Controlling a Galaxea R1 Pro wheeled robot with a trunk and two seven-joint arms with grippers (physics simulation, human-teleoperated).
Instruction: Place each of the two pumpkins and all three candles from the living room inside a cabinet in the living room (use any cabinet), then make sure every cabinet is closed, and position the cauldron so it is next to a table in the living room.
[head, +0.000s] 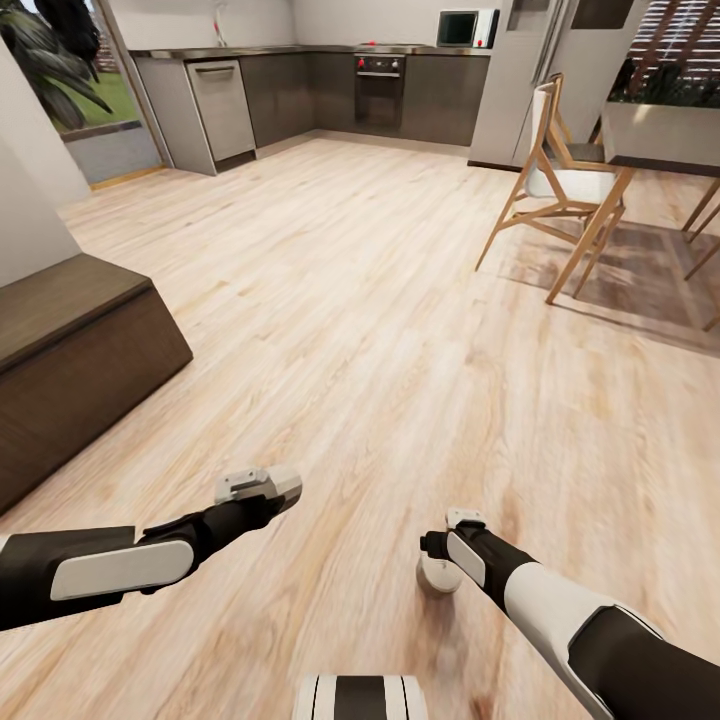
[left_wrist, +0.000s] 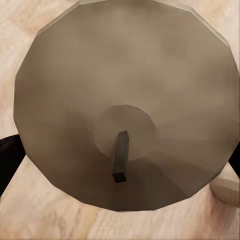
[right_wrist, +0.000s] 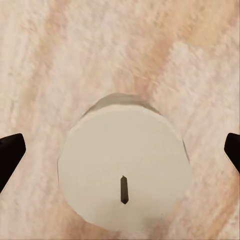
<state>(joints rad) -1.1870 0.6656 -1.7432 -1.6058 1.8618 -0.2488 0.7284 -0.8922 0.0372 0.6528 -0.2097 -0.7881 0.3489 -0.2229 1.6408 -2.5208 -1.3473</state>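
A beige candle (left_wrist: 125, 90) with a dark wick (left_wrist: 120, 161) sits between my left gripper's fingers (left_wrist: 7, 159), which touch both its sides; the left gripper (head: 262, 487) is shut on it above the floor. A second, paler candle (right_wrist: 125, 170) stands upright on the wood floor under my right gripper (head: 452, 548). The right fingertips (right_wrist: 10, 155) stand wide on either side of this candle (head: 437, 578), apart from it, so the gripper is open. The low dark brown cabinet (head: 80, 350) lies to the left. Both pumpkins and the cauldron are out of view.
Open wood floor (head: 360, 320) stretches ahead. A wooden chair (head: 555, 185) and a table edge (head: 665, 140) stand at the right on the wood floor. Grey kitchen units (head: 300, 95) with an oven line the back wall. A beige edge (left_wrist: 227, 190) shows beside the held candle.
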